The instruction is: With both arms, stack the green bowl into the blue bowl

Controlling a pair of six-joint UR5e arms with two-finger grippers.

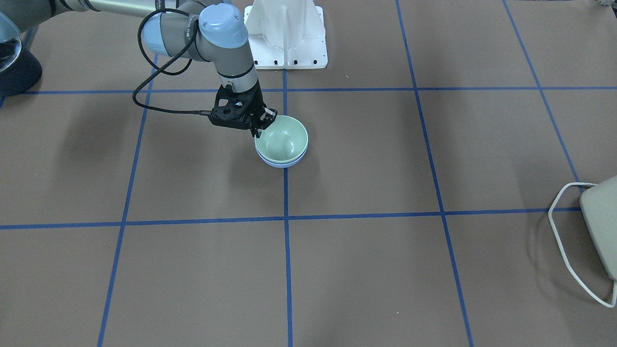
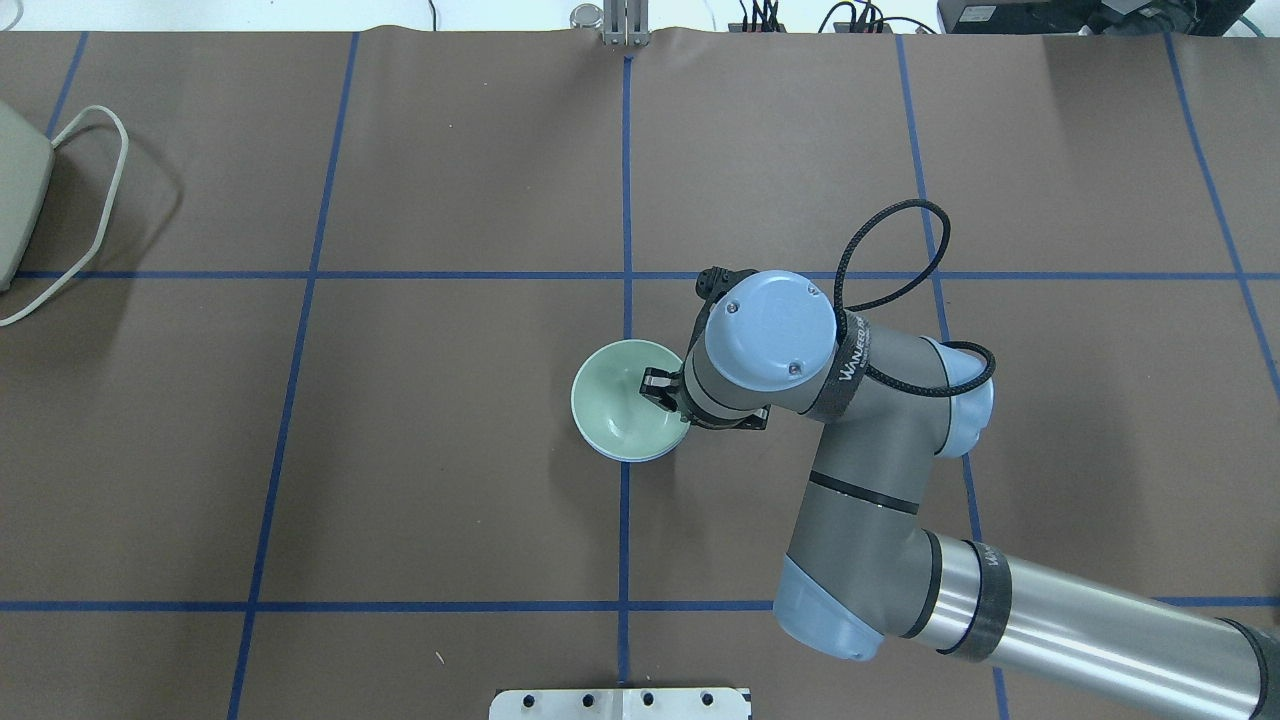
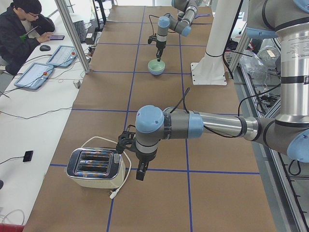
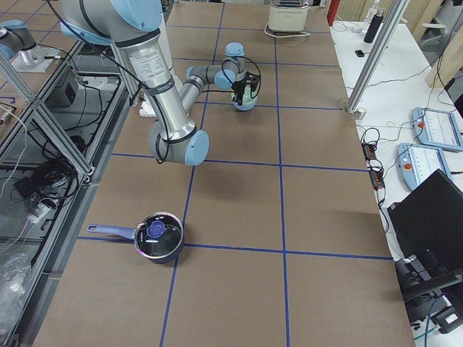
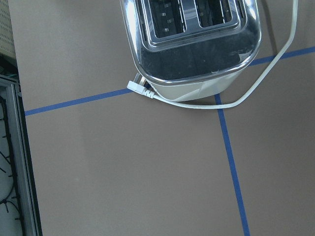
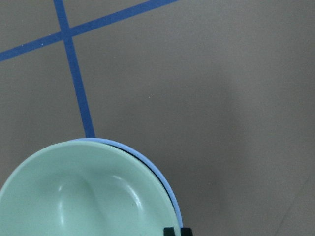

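Green bowl [image 1: 282, 140] nested in blue bowl [image 1: 284, 165] | right gripper [image 1: 264, 126] pinching green rim | left gripper [image 3: 140, 175] near toaster [image 3: 94, 169], clenched or released: cannot tell

**Front view:** from the operators' side of the worktop [image 1: 434, 289], looking steeply down toward the white pedestal [image 1: 287, 33].
**Overhead view:** from the opposite side, looking forward and down.
**Side views:** one at each worktop end, distant, looking lengthwise.
**Left wrist view:** close above the toaster [image 5: 197, 54].
**Right wrist view:** closest, above the green bowl [image 6: 83, 196] nested in the blue bowl [image 6: 150, 166]. All four fixed views also show these bowls.
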